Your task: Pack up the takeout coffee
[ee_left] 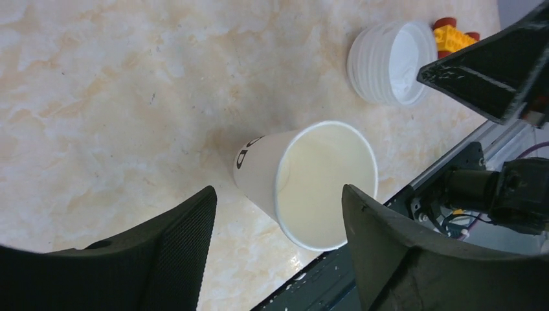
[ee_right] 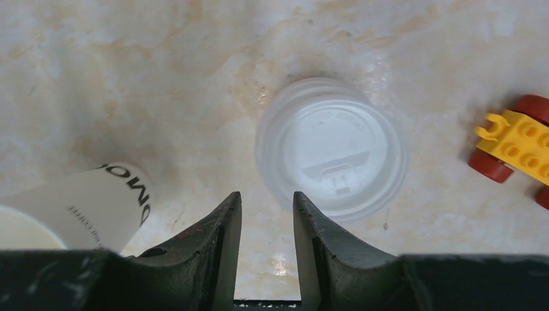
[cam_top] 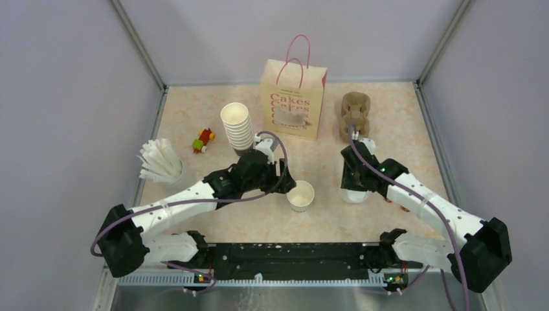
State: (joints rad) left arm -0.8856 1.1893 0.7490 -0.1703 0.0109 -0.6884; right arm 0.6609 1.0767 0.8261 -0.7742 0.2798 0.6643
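Observation:
The takeout coffee (cam_top: 301, 195) is a small white paper cup with black lettering, standing upright near the table's middle with no lid on it. In the left wrist view the cup (ee_left: 311, 181) shows its pale inside. My left gripper (ee_left: 278, 214) is open, with its fingers just short of the cup and a clear gap on the left side. A stack of round white plastic lids stands on the table, apart from the cup (ee_right: 97, 201). My right gripper (ee_right: 265, 207) hangs just short of the lids, jaws narrowly open with nothing between them.
A paper bag (cam_top: 292, 100) marked "Cakes" stands at the back centre. The brown cup carrier (cam_top: 355, 111) lies to its right. A stack of lidless cups (cam_top: 237, 126) and a red-and-yellow toy (cam_top: 203, 138) are back left. White sticks (cam_top: 159, 162) fan out at far left.

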